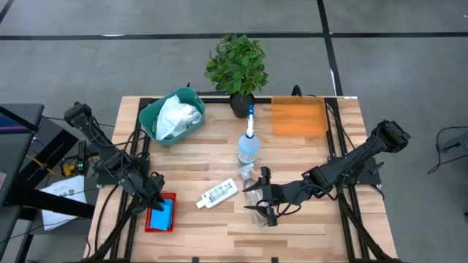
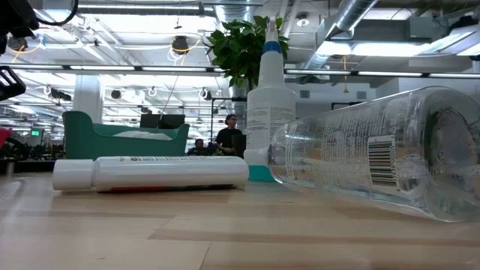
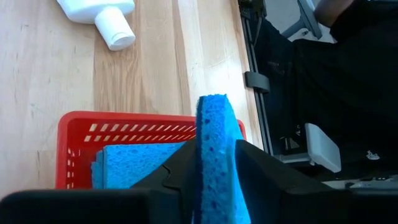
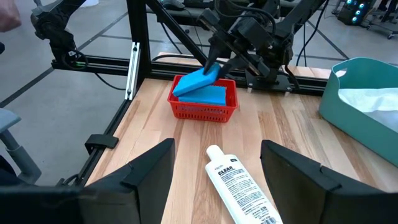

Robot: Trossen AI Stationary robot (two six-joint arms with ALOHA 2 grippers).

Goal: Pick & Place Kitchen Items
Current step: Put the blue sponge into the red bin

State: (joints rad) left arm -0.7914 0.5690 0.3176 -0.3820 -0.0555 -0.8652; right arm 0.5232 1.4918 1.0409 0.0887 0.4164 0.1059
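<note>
Blue sponge [image 4: 198,79] over red basket [image 4: 205,109], white bottle [image 4: 239,185] near

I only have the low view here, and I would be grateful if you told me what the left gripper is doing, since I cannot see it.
Observer: The left gripper is over a red basket at the table's front left, with a blue sponge between its fingers.
Operator: Is the basket empty?
Observer: No, another blue sponge already lies flat inside it.
Operator: And the right gripper?
Observer: The right gripper is open and holds nothing, beside the lying clear bottle.
Operator: What is in the teal bin?
Observer: A white cloth, seen from above.
</note>
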